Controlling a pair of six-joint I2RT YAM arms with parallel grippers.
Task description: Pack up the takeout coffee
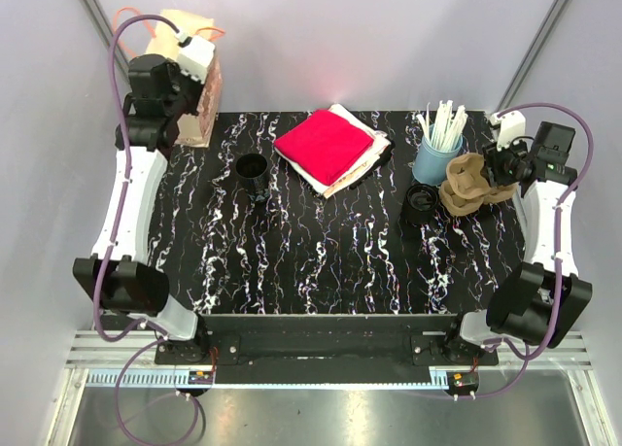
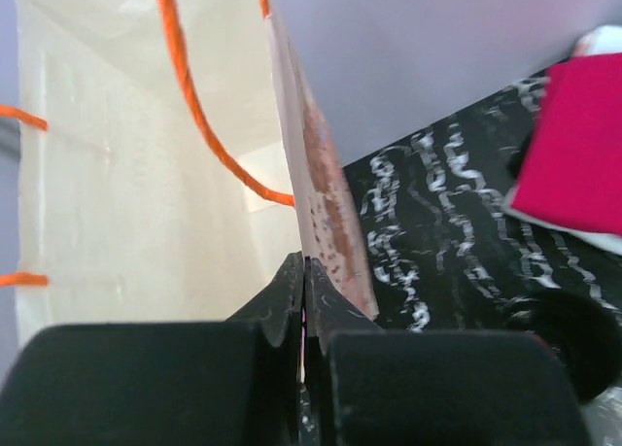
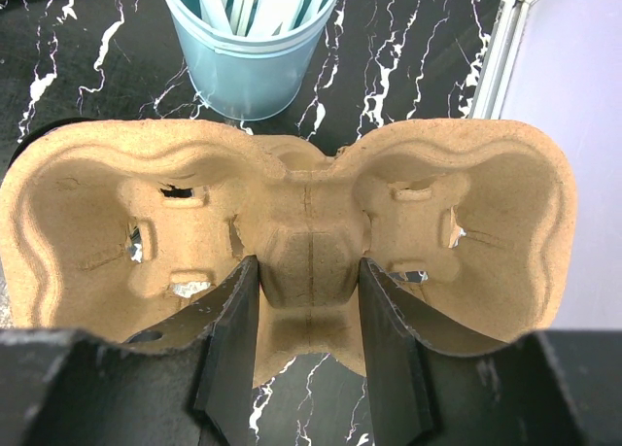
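Observation:
A tan paper bag [image 1: 201, 116] with orange handles stands open at the table's far left corner. My left gripper [image 2: 304, 261] is shut on the top edge of the bag's right wall [image 2: 316, 164]; the bag's pale inside [image 2: 126, 174] shows to its left. A brown moulded cup carrier [image 3: 466, 213] hangs tilted at the right [image 1: 465, 184], with my right gripper [image 3: 309, 263] shut on its central ridge. An open black cup [image 1: 253, 169] stands on the table right of the bag. A second black cup [image 1: 420, 201] sits beside the carrier.
A stack of napkins, red one on top [image 1: 328, 145], lies at the back middle. A blue cup of white sticks [image 1: 437, 154] stands just behind the carrier, also in the right wrist view [image 3: 251, 57]. Grey walls close in the table's far and side edges.

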